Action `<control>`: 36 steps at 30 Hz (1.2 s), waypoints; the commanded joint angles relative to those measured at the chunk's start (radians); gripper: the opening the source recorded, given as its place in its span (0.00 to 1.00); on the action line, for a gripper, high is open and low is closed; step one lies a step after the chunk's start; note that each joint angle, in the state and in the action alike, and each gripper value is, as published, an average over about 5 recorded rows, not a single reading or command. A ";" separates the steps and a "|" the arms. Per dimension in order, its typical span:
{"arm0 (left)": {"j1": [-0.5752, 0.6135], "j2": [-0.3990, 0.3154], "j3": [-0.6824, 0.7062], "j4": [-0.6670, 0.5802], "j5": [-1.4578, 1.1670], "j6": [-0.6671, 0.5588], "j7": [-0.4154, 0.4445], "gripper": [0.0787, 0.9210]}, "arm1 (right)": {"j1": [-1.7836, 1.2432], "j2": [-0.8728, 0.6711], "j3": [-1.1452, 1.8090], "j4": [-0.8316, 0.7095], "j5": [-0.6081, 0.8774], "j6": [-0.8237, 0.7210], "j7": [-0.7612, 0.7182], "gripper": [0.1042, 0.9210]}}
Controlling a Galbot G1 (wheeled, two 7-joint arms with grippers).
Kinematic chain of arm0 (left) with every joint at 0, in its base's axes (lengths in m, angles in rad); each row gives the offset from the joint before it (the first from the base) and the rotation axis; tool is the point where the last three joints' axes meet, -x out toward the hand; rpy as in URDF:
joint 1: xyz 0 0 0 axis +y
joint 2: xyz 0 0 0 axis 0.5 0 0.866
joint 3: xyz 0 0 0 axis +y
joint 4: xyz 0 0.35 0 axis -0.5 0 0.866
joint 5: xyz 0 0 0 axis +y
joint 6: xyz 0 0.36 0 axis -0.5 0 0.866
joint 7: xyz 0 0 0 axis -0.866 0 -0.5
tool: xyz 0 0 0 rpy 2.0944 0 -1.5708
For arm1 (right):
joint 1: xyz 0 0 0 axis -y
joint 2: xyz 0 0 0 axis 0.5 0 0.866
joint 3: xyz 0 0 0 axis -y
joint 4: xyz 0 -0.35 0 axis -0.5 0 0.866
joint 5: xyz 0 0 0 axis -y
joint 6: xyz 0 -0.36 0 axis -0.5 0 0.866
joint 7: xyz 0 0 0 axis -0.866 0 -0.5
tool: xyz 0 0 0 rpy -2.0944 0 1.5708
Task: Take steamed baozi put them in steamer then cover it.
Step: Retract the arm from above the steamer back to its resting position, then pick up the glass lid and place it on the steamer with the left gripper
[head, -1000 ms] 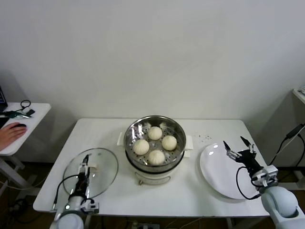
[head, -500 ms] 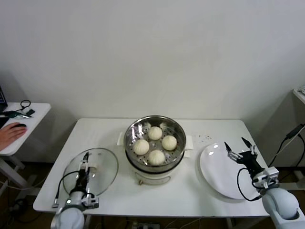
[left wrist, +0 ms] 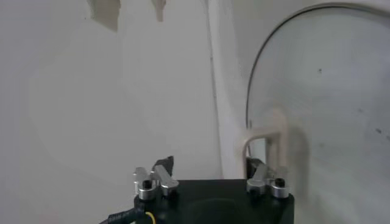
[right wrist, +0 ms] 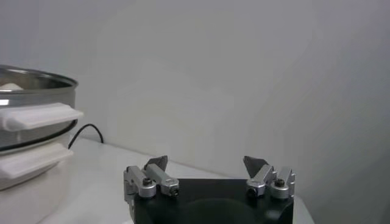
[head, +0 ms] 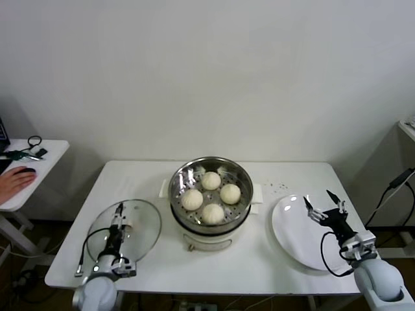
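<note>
Plainly no readable writing, left gripper (head: 119,217) jaws apart at cover (head: 139,227) handle, right gripper (head: 322,206) released over plate (head: 292,233).

No readable text, no labels, no brands (nothing legible anywhere)

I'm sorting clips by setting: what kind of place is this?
Probably a lab or test room rather than a kitchen: a plain white table against a bare wall, holding a steamer of baozi, a glass lid and a white plate, and a side desk where someone's hand rests on a mouse.
</note>
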 commanded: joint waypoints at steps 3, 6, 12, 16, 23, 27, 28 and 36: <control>-0.012 0.002 -0.004 0.038 -0.038 -0.015 -0.010 0.62 | 0.004 0.016 -0.006 -0.005 -0.027 0.004 -0.001 0.88; -0.012 0.002 -0.005 0.040 -0.041 -0.019 -0.008 0.52 | 0.005 0.018 -0.007 -0.005 -0.032 0.004 -0.001 0.88; -0.003 0.005 -0.004 0.020 -0.068 -0.027 -0.005 0.31 | 0.006 0.019 -0.006 -0.005 -0.035 0.006 -0.001 0.88; 0.009 0.009 -0.001 -0.015 -0.094 -0.027 -0.006 0.18 | 0.004 0.020 -0.005 -0.006 -0.038 0.007 -0.002 0.88; 0.062 0.031 0.006 -0.139 -0.148 -0.018 0.001 0.08 | 0.006 0.017 -0.004 -0.006 -0.038 0.009 -0.003 0.88; 0.124 0.045 0.005 -0.259 -0.179 0.015 0.012 0.08 | 0.011 0.013 -0.005 -0.009 -0.037 0.009 -0.003 0.88; 0.142 0.048 0.005 -0.293 -0.183 0.031 0.015 0.08 | 0.013 0.012 -0.006 -0.009 -0.037 0.009 -0.003 0.88; 0.289 0.092 0.027 -0.553 -0.185 0.235 0.049 0.08 | 0.032 0.006 -0.022 -0.018 -0.044 0.008 -0.002 0.88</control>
